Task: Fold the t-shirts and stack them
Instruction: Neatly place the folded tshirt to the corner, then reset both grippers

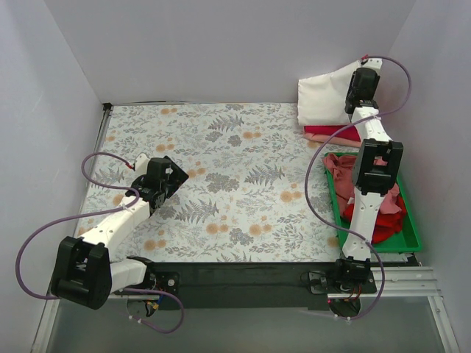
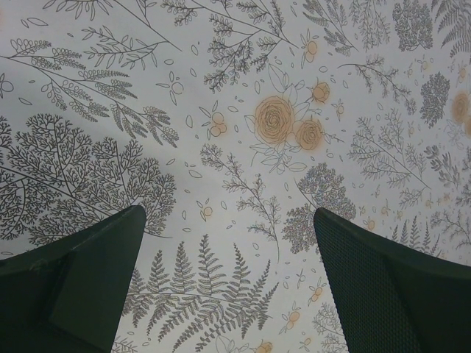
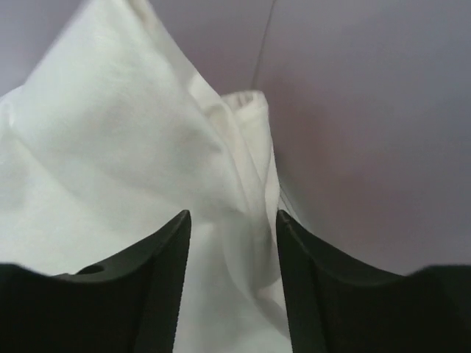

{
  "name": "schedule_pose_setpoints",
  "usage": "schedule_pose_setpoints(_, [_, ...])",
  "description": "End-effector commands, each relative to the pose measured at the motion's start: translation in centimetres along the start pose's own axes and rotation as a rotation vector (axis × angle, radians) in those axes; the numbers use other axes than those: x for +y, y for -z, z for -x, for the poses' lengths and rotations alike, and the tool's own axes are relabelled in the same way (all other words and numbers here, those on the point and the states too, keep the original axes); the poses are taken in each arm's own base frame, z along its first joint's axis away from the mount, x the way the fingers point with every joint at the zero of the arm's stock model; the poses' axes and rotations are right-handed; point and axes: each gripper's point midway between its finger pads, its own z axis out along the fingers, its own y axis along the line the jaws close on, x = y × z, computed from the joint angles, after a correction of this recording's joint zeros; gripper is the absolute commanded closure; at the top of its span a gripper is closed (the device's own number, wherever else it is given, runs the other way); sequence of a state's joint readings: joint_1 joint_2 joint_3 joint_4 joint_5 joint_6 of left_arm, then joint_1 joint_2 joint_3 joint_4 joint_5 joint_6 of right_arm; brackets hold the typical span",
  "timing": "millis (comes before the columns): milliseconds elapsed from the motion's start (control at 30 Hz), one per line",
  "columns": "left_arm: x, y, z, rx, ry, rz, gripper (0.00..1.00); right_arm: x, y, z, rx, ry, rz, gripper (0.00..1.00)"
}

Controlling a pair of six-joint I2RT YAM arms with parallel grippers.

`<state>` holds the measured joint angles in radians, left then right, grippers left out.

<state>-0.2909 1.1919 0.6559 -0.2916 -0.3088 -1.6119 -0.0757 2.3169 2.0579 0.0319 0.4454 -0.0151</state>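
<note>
left gripper (image 2: 228,213): released; jaws stand wide apart and hold nothing; it hovers over the left part of the floral tablecloth (image 1: 235,169).
right gripper (image 3: 232,220): reaches to the far right corner of the table; jaws partly apart; a raised fold of cloth lies between the 2 fingers (image 3: 154,287); whether the pads touch that fold cannot be told.
cream-white t-shirt (image 1: 322,99): at the far right of the table, against the back wall; its right end rises in a peak toward the right gripper.
folded t-shirts (image 1: 324,134): a red layer and a salmon-pink layer, flat under the near edge of the cream-white t-shirt.
green tray (image 1: 412,239): on the right side of the table, near the right arm.
dusty-pink t-shirt (image 1: 342,173): crumpled, in the far end of the green tray.
red t-shirt (image 1: 386,220): crumpled, in the near half of the green tray, partly hidden by the right arm.
</note>
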Motion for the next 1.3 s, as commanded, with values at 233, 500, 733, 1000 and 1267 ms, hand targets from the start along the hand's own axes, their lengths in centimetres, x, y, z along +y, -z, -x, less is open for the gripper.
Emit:
schedule_pose_setpoints(233, [-1.4, 0.7, 1.9, -0.046, -0.005, -0.020, 0.02, 1.2, -0.7, 0.1, -0.009, -0.085, 0.133, 0.02])
schedule_pose_setpoints(500, [-1.8, 1.7, 2.4, -0.053, 0.004, -0.045, 0.02, 2.5, 4.7, 4.5, -0.055, -0.032, 0.232, 0.02])
schedule_pose_setpoints(733, [-2.8, 3.8, 3.7, -0.085, 0.023, -0.103, 0.02, 6.2, 13.6, 4.5, -0.045, 0.055, 0.345, 0.02])
schedule_pose_setpoints(1000, [-4.3, 6.0, 5.6, -0.134, 0.035, -0.172, 0.02, 7.5, 27.0, -1.4, 0.007, 0.044, 0.434, 0.02])
schedule_pose_setpoints(1267, [-4.9, 7.8, 5.6, -0.128, 0.048, -0.250, 0.02, 5.3, 38.2, -10.1, 0.086, -0.161, 0.649, 0.02])
